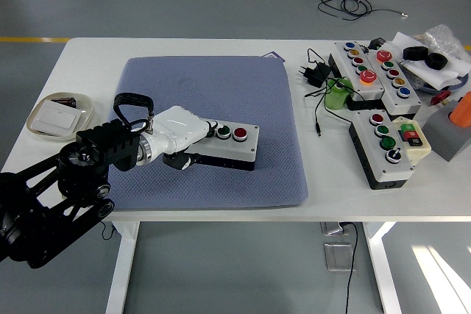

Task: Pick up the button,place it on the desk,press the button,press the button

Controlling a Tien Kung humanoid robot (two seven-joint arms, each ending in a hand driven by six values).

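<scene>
Partly under left robot hand (179, 133), button box (229, 144), on blue mat (213, 79)

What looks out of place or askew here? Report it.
Little stands out. The button box lies slightly skewed on the blue mat, under the left robot hand. Right of the mat, loose cables trail beside more button boxes.

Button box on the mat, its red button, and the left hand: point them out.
button box (234, 151), head view, white top face right of the buttons.
red button (240, 134), head view, cap centre.
left hand (179, 131), head view, white back of the hand.
</scene>
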